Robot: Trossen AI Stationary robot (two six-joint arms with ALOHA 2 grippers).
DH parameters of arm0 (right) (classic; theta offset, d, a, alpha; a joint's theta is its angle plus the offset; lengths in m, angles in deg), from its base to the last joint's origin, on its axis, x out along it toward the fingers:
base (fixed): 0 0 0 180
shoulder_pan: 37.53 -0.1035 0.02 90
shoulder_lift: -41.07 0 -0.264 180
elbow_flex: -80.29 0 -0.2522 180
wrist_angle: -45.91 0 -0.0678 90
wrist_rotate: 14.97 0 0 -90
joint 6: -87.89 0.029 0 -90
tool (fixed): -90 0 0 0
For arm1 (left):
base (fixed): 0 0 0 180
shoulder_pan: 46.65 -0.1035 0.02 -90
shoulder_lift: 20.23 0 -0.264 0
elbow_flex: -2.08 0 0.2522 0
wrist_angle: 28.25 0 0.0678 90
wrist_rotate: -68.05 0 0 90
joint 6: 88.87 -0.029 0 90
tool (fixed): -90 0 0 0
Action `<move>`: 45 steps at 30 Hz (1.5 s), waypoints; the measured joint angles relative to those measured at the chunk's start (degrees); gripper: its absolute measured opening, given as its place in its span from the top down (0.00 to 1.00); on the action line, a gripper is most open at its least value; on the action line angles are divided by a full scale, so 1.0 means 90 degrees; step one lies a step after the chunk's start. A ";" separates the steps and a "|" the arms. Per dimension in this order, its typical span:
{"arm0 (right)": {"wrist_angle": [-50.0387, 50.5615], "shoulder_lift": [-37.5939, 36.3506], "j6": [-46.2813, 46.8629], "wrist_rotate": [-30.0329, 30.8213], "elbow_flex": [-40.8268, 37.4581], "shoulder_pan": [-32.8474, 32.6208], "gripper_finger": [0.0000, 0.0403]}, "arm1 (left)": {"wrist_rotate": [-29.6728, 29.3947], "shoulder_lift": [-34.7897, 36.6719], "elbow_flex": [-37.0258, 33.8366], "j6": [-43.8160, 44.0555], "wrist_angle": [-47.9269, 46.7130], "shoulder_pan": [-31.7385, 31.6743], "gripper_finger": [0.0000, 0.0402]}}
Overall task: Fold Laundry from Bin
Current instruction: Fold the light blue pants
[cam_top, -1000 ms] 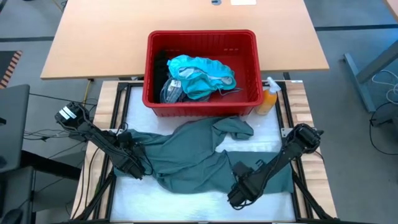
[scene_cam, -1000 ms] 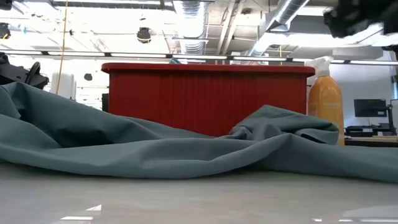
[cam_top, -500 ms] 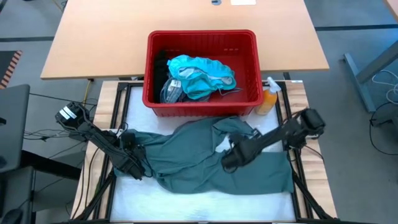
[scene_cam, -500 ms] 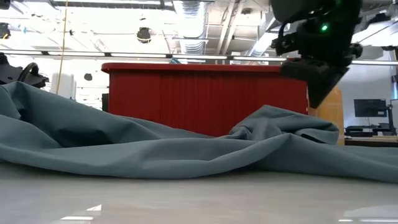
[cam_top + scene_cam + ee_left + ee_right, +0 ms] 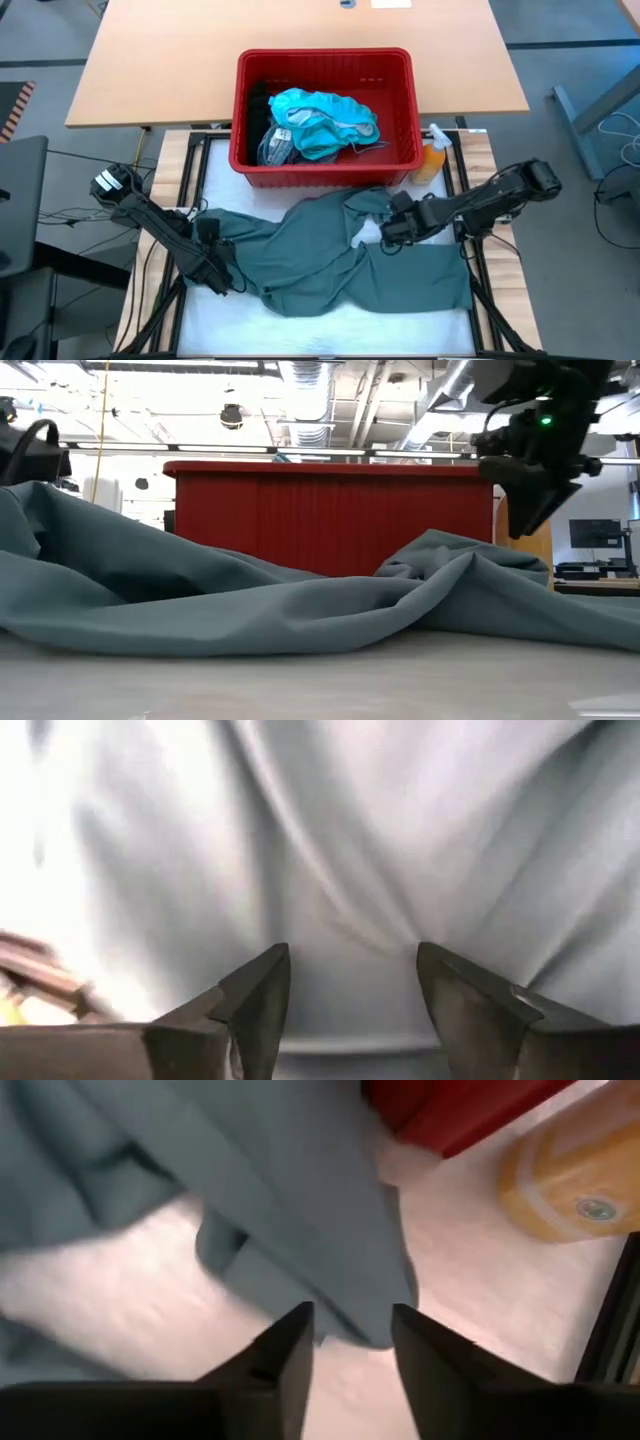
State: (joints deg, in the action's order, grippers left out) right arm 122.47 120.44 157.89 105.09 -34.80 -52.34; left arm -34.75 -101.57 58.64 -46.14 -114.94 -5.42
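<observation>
Swinging up since a second ago, the right gripper [image 5: 392,229] has left the lower middle of the high view and now sits right of centre, over the upper right flap of the grey-green garment [image 5: 330,255]. Its fingers [image 5: 285,1360] stand spread in the wrist view, a fold of the garment's edge showing in the gap between them; whether they touch the cloth I cannot tell. In the low view that gripper [image 5: 530,510] hangs at the upper right, tips pointing down just above the raised hump of cloth [image 5: 450,570].

Over on the left, the left gripper [image 5: 215,270] stays low at the garment's left edge, and the cloth there has bunched a little. Its fingers [image 5: 255,1000] are parted with creased grey-green fabric filling the space ahead.

The garment lies sprawled across the white table surface [image 5: 440,305] in the lower half of the high view. Just above it stands the red bin [image 5: 415,100], holding teal laundry [image 5: 325,120] and a black piece [image 5: 260,105]. An orange spray bottle [image 5: 432,160] stands beside the bin's lower right corner.
</observation>
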 joint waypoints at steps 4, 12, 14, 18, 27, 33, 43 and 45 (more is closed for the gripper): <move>-0.0081 -0.0042 0.0256 -0.0002 -0.0192 -0.0233 0.47 | -0.0099 0.0290 0.0312 -0.0003 -0.0272 0.0000 0.45; -0.0390 0.0179 0.0828 -0.0016 -0.0956 -0.0119 0.44 | -0.1559 0.0729 0.0278 -0.1267 0.3186 -0.0031 0.45; -0.0630 0.0197 0.0885 -0.0009 -0.1042 -0.0112 0.44 | -0.1719 0.0600 0.0206 -0.1933 0.4356 -0.0095 0.45; -0.1003 0.0232 0.0878 -0.0044 -0.1158 -0.0046 0.45 | -0.1801 0.0030 0.0186 -0.2657 0.5948 -0.0337 0.45; -0.1220 0.0269 0.0753 -0.0219 -0.1260 0.0105 0.45 | -0.1203 -0.1055 0.1079 -0.3625 0.6666 -0.0601 0.45; -0.1512 0.0266 0.0361 -0.0330 -0.1260 0.0287 0.45 | -0.1049 -0.1675 0.1641 -0.2797 0.5263 -0.0665 0.45; -0.2163 0.0266 -0.1203 -0.0448 -0.1223 0.0596 0.89 | -0.1238 -0.2331 0.1740 -0.1903 0.4576 -0.0666 0.65; -0.1945 0.0266 -0.1466 -0.0623 -0.1088 0.0637 0.95 | -0.1426 -0.2206 0.1735 -0.1793 0.4255 -0.0668 0.83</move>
State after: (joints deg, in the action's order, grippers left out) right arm 104.97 122.84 144.70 99.48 -44.59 -46.60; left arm -47.58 -121.43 74.26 -62.28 -76.65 -11.43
